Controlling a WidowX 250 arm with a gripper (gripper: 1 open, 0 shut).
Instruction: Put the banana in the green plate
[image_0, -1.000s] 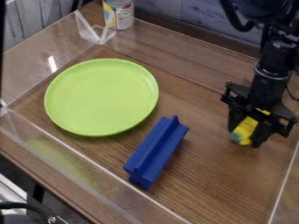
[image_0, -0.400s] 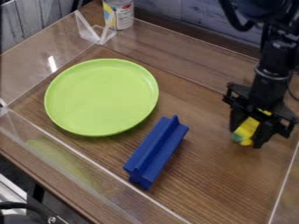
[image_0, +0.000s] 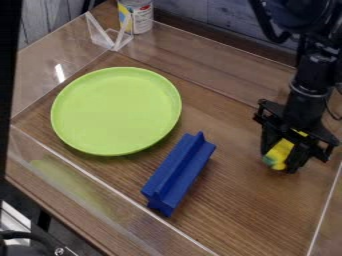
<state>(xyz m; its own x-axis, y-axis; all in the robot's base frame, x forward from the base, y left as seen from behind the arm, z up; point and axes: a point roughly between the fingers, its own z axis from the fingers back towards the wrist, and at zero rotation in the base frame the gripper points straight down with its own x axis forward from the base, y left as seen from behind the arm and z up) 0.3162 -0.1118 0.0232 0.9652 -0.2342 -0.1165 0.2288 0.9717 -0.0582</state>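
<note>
The banana (image_0: 278, 154) is a small yellow toy with a green tip, resting at the table's right side. My black gripper (image_0: 283, 152) points straight down over it, its fingers shut on the banana. Only the banana's lower end shows between the fingers. The green plate (image_0: 116, 109), large, round and lime-coloured, lies at the left with nothing on it, well apart from the gripper.
A blue grooved block (image_0: 181, 172) lies diagonally between the plate and the gripper. A clear plastic stand (image_0: 106, 33) and a can (image_0: 134, 15) are at the back left. The wooden table's front edge runs along the lower left.
</note>
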